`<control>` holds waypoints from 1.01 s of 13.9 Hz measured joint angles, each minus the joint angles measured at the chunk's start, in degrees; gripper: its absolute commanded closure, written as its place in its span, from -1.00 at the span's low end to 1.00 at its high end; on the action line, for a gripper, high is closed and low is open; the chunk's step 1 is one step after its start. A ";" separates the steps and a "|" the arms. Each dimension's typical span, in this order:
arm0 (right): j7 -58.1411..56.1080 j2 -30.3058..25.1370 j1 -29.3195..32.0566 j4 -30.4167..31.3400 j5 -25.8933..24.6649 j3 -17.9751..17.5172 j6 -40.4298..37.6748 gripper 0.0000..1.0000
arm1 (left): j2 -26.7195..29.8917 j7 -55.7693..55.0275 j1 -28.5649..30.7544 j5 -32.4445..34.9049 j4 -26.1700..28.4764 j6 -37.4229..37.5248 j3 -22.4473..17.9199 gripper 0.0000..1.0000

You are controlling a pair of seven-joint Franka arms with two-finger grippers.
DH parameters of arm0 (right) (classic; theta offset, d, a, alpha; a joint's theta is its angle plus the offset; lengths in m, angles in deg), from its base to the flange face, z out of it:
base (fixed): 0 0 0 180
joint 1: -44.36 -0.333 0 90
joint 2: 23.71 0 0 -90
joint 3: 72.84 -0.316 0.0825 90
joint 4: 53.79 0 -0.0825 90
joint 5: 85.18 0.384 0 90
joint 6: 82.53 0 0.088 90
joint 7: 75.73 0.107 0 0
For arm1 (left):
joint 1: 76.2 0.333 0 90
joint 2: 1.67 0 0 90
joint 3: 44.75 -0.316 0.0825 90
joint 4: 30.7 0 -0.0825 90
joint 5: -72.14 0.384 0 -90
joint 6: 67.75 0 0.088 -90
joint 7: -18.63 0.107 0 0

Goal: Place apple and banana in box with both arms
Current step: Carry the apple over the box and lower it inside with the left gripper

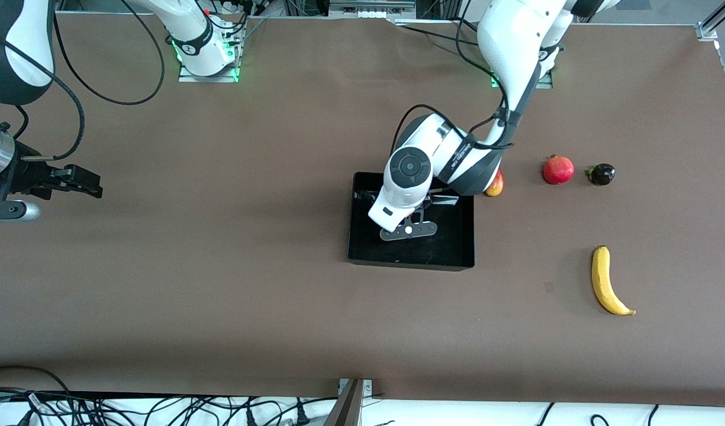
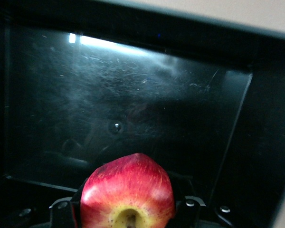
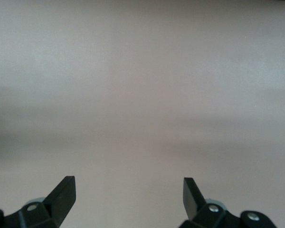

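Apple (image 2: 128, 190) sits clamped in the left gripper (image 1: 411, 229), still moving above the box (image 1: 409, 255) floor; the right gripper (image 3: 128, 199) waits spread apart, and the banana (image 1: 608, 283) lies on the table.

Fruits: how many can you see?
5. The apple in the left claw over the box; mango beside the box; pomegranate, dark fruit and banana toward the left arm's end.
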 measured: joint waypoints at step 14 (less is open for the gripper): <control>-0.01 0.00 0.01 0.07 0.23 0.00 -0.54 -1.00 | -2.98 0.24 -1.87 0.00 4.14 -5.26 0.05 1.00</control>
